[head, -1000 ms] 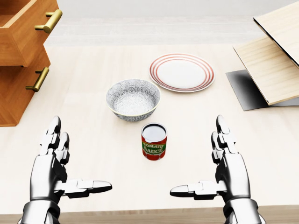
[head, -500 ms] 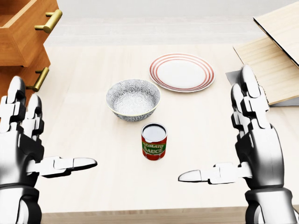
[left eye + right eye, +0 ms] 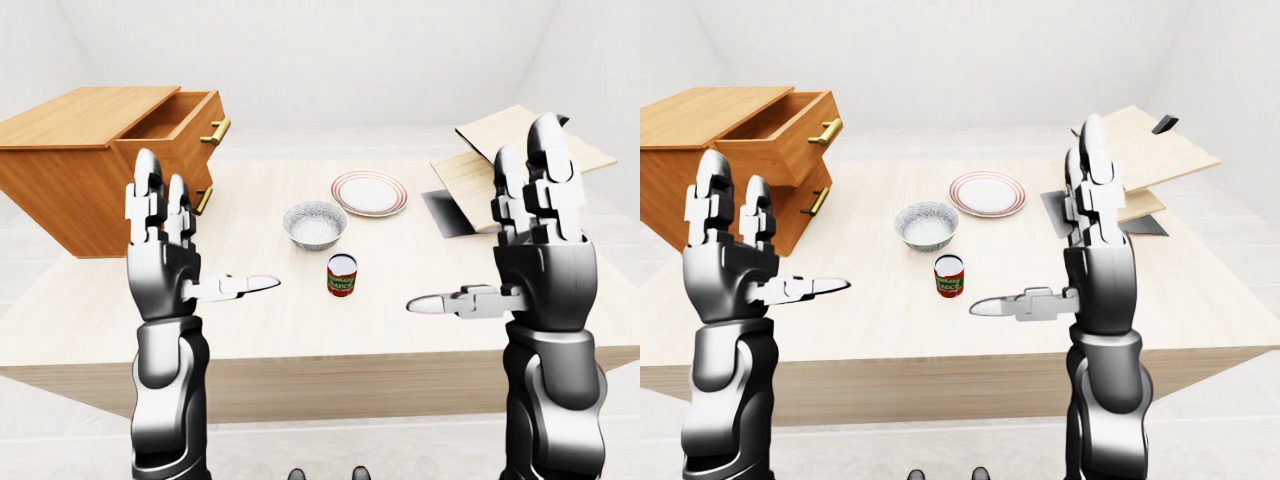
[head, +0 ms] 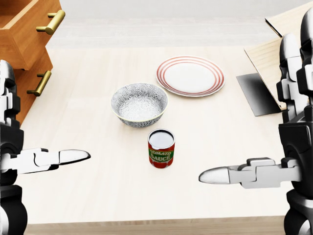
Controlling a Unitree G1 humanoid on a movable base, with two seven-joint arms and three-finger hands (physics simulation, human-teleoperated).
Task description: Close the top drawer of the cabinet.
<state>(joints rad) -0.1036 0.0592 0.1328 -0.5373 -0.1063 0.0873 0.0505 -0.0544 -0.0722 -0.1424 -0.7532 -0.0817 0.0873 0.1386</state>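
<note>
The wooden cabinet stands on the table at the left of the left-eye view. Its top drawer is pulled out, with its gold handle facing the table's middle. The lower drawer's handle sits flush below it. My left hand is raised with open fingers and the thumb pointing right. It is held in the air, nearer to me than the cabinet and apart from it. My right hand is raised the same way at the right, open and empty.
A patterned bowl, a red-rimmed plate and a tomato sauce can stand mid-table between my hands. Light wooden boards over a dark sheet lie at the right. The table's near edge runs below my hands.
Both hands have risen and drawn apart toward the head view's side edges, fingers still spread. The drawer, bowl, plate and can have not moved.
</note>
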